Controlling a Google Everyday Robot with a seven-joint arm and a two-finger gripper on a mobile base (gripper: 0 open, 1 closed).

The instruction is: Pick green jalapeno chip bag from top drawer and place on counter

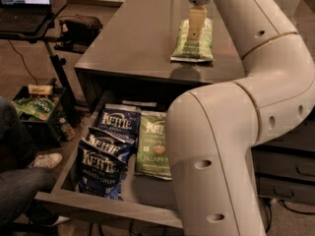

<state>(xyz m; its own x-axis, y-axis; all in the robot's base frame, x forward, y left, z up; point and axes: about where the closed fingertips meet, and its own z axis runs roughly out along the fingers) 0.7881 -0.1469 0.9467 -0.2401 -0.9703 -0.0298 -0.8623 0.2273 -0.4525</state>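
Note:
One green jalapeno chip bag [193, 48] lies flat on the grey counter [133, 38], near its right side. My gripper [197, 24] hangs just over the bag's upper half, open, with a pale fingertip [197, 18] in front of the bag. The top drawer [98, 203] is pulled out below the counter. A second green jalapeno bag [153, 144] lies in it, partly hidden by my arm [216, 156].
Dark blue Kettle bags [118, 124] [101, 168] lie in the drawer's left half. A laptop on a black stand [24, 4] and a crate with green bags [37, 107] stand at the left. A person's leg and shoe [44, 160] are beside the drawer.

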